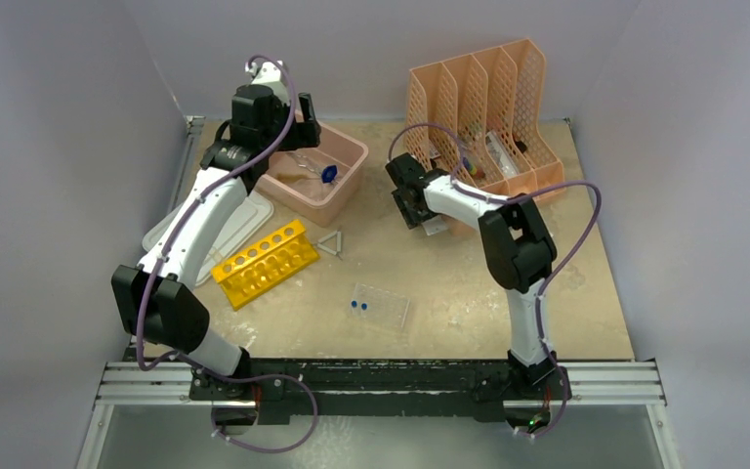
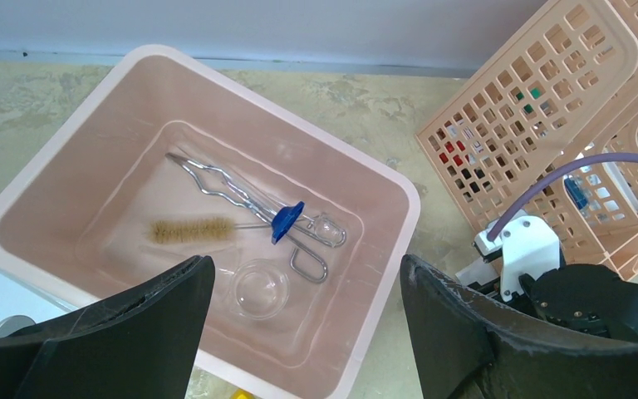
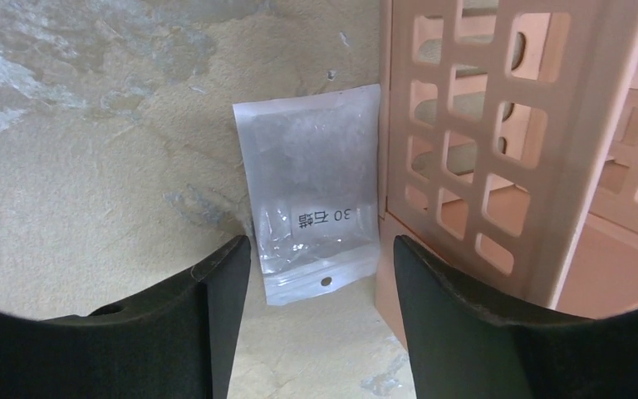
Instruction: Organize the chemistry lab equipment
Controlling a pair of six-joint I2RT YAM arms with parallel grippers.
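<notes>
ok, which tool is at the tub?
The left tool, open by the pink tub; the right tool faces a clear bag beside the peach file holder.

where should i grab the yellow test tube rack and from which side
Probably across its narrow width near mid-length, coming straight down from above. The yellow test-tube rack is a long bar lying diagonally with its holes up, so the jaws should turn to span the short side; a middle hold should keep it level. The left gripper is the nearer one, now open over the pink tub.
</notes>
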